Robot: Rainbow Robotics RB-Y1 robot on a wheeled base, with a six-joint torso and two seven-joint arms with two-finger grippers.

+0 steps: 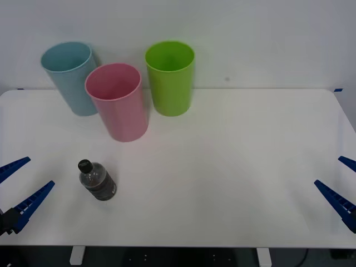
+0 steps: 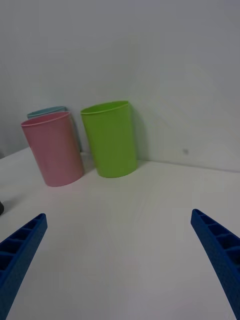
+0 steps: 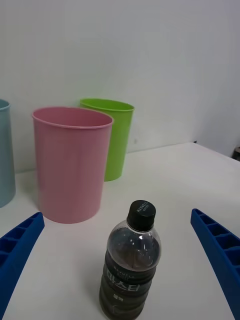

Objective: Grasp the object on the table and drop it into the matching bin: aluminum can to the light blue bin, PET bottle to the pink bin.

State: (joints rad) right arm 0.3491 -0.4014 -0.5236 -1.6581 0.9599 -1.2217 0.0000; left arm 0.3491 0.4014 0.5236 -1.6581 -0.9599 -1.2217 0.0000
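A small clear PET bottle (image 1: 97, 181) (image 3: 130, 260) with dark contents, a black cap and a dark label band stands upright on the white table (image 1: 222, 167), front left. My left gripper (image 1: 19, 186) (image 3: 117, 272) is open at the table's left edge, just left of the bottle, and the bottle stands ahead between its blue fingers. The pink bin (image 1: 118, 102) (image 3: 71, 162) (image 2: 52, 147) stands behind the bottle, with the light blue bin (image 1: 71, 77) (image 3: 5, 152) (image 2: 47, 111) behind it to the left. My right gripper (image 1: 346, 186) (image 2: 117, 260) is open at the right edge, holding nothing.
A lime green bin (image 1: 171, 77) (image 2: 110, 137) (image 3: 116, 137) stands to the right of the pink one, close to the white wall behind the table. The table's near edge runs just in front of both grippers.
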